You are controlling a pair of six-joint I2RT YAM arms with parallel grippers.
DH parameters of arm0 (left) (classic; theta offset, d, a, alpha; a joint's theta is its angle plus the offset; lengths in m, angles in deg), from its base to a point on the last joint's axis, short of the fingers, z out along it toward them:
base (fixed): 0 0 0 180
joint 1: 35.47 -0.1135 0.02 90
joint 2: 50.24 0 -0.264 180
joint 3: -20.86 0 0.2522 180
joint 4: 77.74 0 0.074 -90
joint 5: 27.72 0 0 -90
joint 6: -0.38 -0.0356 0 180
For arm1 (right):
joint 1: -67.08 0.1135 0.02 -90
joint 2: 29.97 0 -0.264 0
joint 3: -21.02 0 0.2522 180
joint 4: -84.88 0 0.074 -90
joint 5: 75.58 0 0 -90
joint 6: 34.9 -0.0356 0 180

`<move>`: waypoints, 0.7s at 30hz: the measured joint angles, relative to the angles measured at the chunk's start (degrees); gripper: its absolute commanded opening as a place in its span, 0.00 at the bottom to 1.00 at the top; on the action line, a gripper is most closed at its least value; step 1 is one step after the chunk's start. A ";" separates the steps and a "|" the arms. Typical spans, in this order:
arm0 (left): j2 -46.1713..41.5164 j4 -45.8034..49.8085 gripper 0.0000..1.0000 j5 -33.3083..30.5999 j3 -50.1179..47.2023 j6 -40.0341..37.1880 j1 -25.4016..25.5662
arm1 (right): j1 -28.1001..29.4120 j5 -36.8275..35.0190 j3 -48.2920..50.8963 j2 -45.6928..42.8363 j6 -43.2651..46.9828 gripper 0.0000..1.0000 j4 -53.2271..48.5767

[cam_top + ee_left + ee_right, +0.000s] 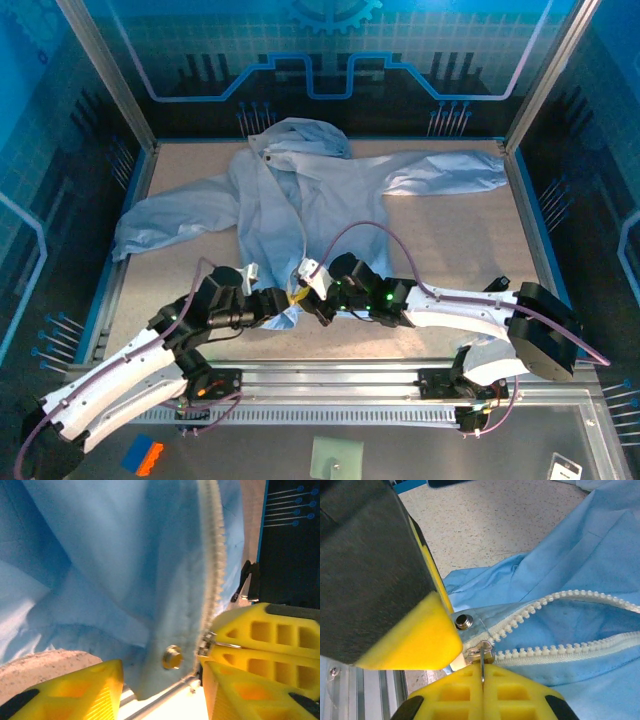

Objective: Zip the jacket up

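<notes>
Top external view gives the whole layout: the pale blue jacket (270, 200) lies spread flat on the speckled table (450, 250), hood at the far side, sleeves out left and right, and both arms meet at its near hem. The right wrist view adds the close detail — the right gripper (482, 672), its yellow, cell-patterned fingers pressed together, pinches the thin metal zipper pull (482, 661) where two rows of chunky white teeth (540, 603) converge. A round metal snap (464, 621) sits on the hem just beside it. In the left wrist view the left gripper (162, 675) has its fingers apart — the thin, smooth hem corner lies between them.
</notes>
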 measured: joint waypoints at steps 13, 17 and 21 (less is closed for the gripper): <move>-1.66 -10.88 0.00 -2.05 -5.27 8.04 1.16 | -0.07 -0.04 0.00 1.05 -1.36 0.00 -0.33; -1.64 -7.63 0.00 -2.14 -3.48 5.31 1.20 | -0.33 0.48 -1.36 1.25 -1.53 0.00 -2.47; 0.92 -1.60 0.00 -2.93 2.27 -0.04 1.20 | -1.14 1.73 -5.49 1.31 -1.36 0.00 -7.39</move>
